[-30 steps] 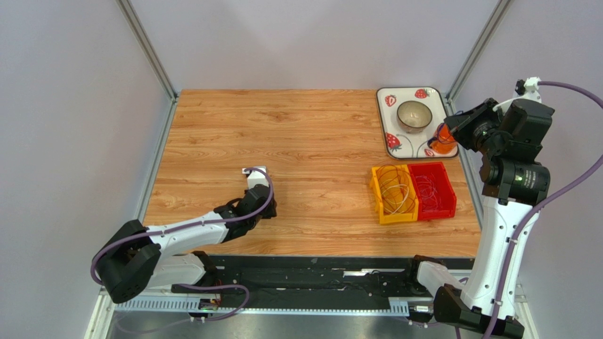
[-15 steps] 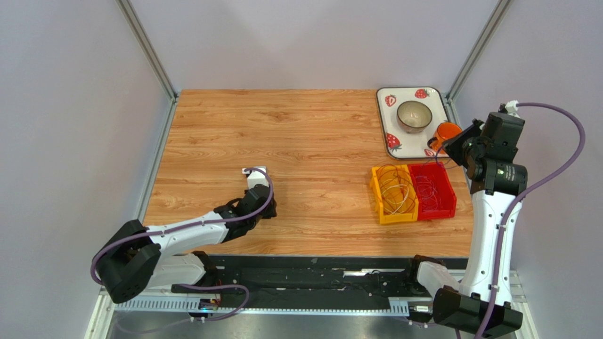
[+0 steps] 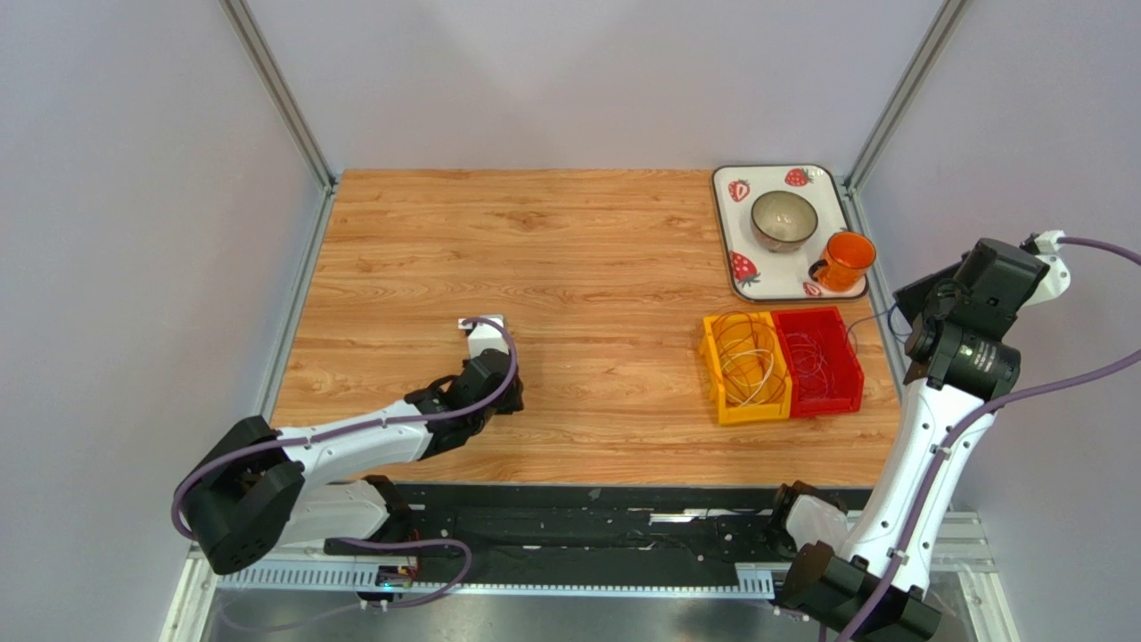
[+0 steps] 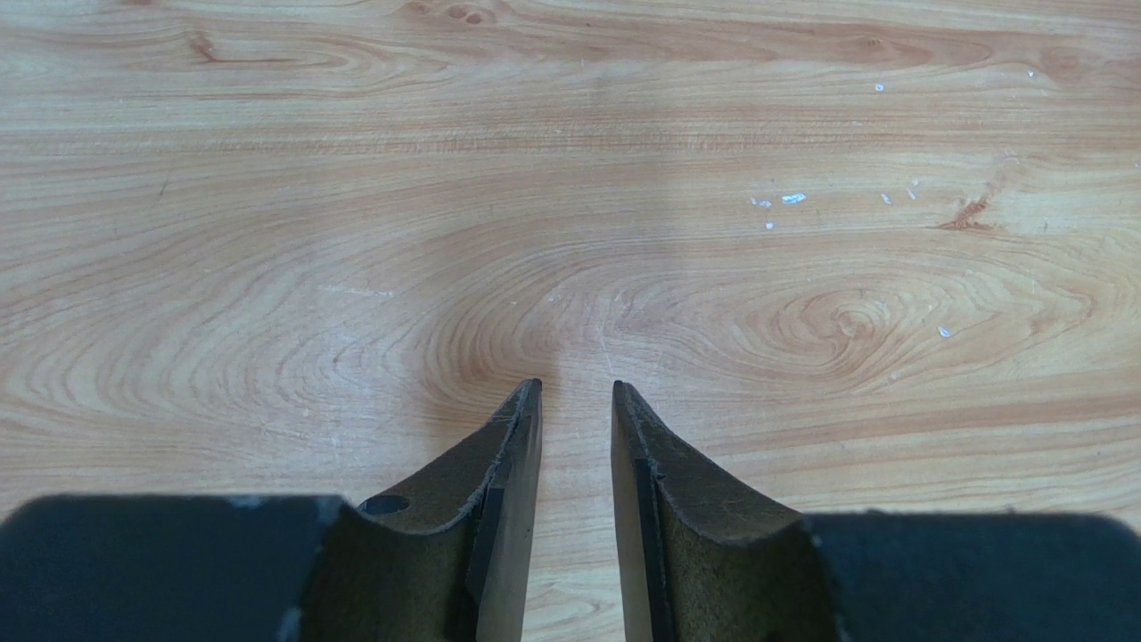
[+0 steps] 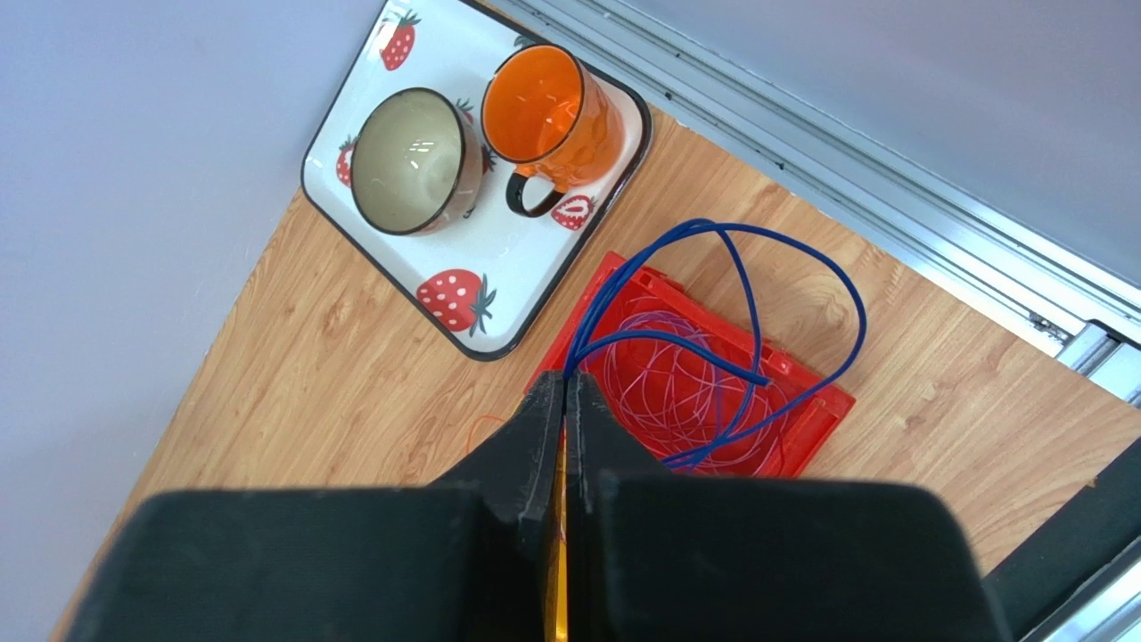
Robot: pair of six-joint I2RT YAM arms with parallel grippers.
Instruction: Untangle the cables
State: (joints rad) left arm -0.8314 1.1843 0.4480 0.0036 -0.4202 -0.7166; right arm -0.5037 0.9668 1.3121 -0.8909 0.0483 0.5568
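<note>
Over the last second, swung the right gripper (image 5: 564, 388) off its place above the orange cup (image 3: 844, 261) and out beyond the 3 o'clock edge of the table (image 3: 576, 241), lower and nearer to the bins. Keeps the jaws pressed fully together, apparently pinching one end of a blue cable (image 5: 820, 257) and lowering it in open loops toward the red bin (image 3: 849, 375). Suggests a separate cable being brought to the thin pinkish coils (image 5: 663, 388) lying in that bin, though not yet laid among them. From the fingertips, arches away toward 1 to 3 o'clock in the wrist view before dipping back toward the bin. Leaves whitish and orange coils (image 3: 750, 361) in the yellow bin (image 3: 711, 368) at the red bin's 9 o'clock. Holds the left gripper (image 4: 576, 391) unmoved toward the table's 9 o'clock, partly parted, gripping nothing, over bare wood.
</note>
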